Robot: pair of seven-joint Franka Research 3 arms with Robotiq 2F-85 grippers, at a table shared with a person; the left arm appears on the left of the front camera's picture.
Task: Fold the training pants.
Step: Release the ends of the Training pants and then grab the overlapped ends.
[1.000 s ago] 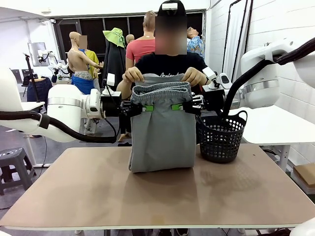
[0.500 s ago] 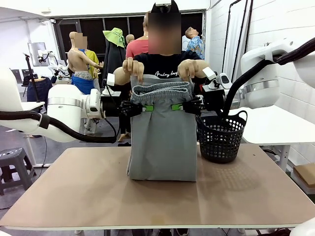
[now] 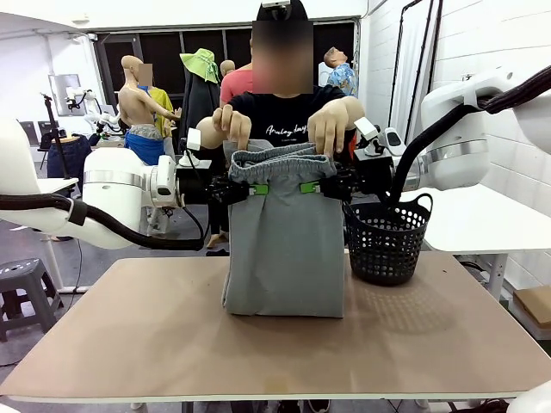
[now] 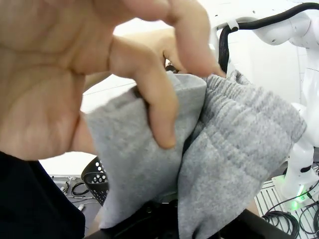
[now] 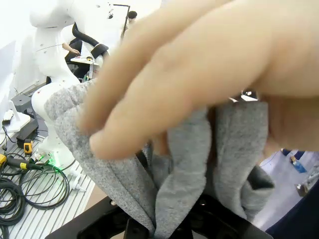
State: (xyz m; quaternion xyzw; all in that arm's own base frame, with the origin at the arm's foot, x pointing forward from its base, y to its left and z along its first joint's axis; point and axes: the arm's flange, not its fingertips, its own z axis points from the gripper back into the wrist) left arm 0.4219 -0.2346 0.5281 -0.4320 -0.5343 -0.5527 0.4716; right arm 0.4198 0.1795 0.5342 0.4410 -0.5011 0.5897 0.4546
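Pinching the training pants (image 3: 284,249) tight, the left gripper (image 3: 250,189) and the right gripper (image 3: 310,187) each bite one side of the cloth just under the waistband, level with each other, with both arms reaching in flat from the sides. A person's hand (image 3: 232,126) grabs the top edge right above the left gripper, and the person's other hand (image 3: 330,127) grabs it right above the right gripper, so I think those hands are placed to lead the fold. From the grippers the pants hang straight down, long way up and down, and the bottom rests on the table (image 3: 155,327) below.
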